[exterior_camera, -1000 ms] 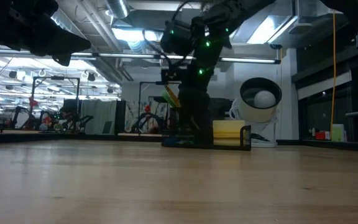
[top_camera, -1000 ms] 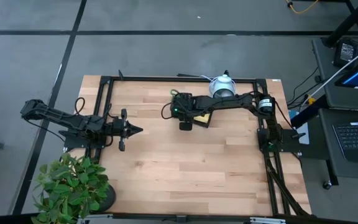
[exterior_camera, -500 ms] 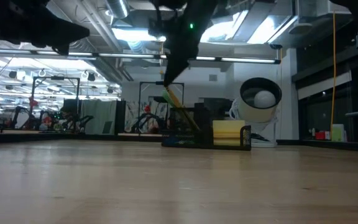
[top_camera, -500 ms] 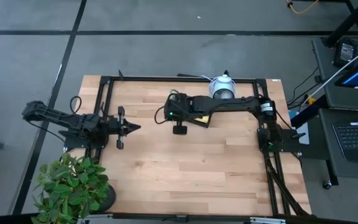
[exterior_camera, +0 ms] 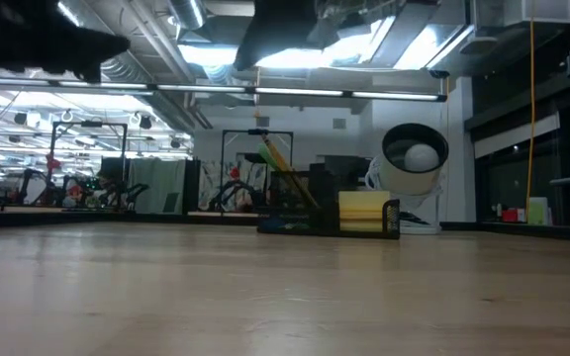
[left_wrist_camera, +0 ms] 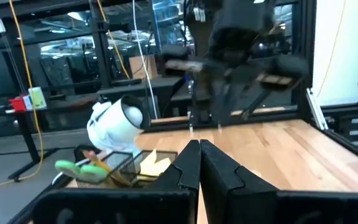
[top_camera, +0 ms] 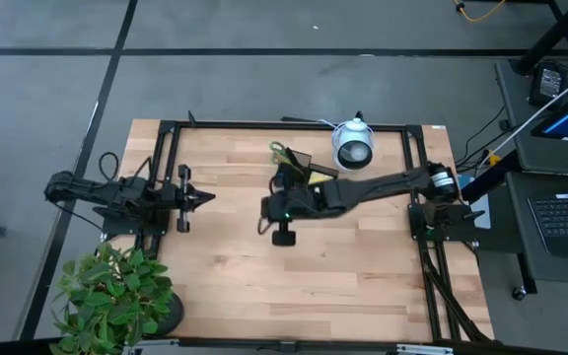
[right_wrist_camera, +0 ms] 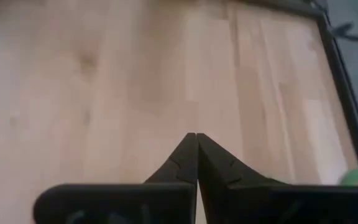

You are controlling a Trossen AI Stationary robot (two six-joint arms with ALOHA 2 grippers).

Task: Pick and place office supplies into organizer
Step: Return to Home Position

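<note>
The organizer [top_camera: 300,170] stood near the middle of the bench's [top_camera: 264,286] back edge, holding the yellow pad [exterior_camera: 362,207] and green scissors [left_wrist_camera: 79,167]. I saw nothing loose left, so I judged the job about done. The right gripper [right_wrist_camera: 196,135] hung over bare wood, fingers pressed together; the left gripper [left_wrist_camera: 199,143], by the left edge, was the same. I could read no writing.

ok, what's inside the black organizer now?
Yellow sticky-note pad sits in the organizer, in its low compartment; green-handled scissors stick out slanted at the other end. Dark walls hide the compartment bottoms, so any small pieces can't be seen.
</note>
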